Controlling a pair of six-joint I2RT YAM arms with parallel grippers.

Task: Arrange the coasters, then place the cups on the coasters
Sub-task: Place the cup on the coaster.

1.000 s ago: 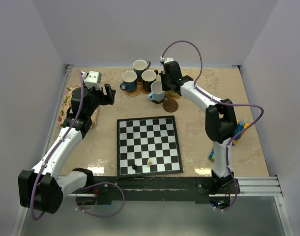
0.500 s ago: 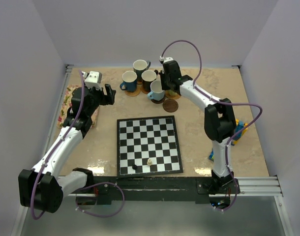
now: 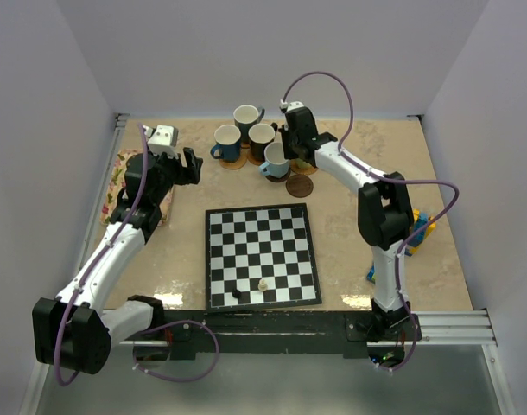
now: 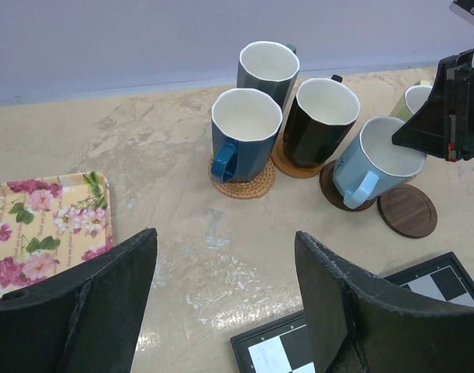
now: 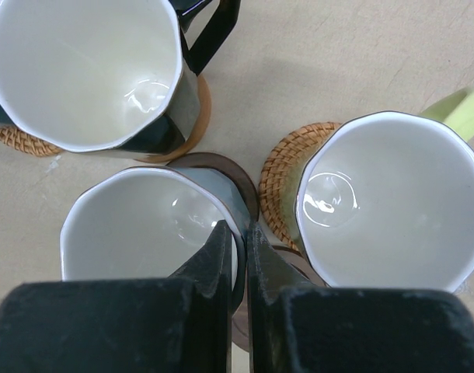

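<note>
While the left pincer (image 4: 225,256) hangs spread near the mat (image 4: 43,225), the right pincer (image 5: 238,241) pinches the light blue cup's (image 5: 136,225) rim.

One camera hangs above and behind me, looking down on the whole table (image 3: 177,251). My left wrist's view slants forward and down from mid-distance; my right wrist's looks straight down, very close, and all three share the light blue cup (image 4: 373,167).
</note>
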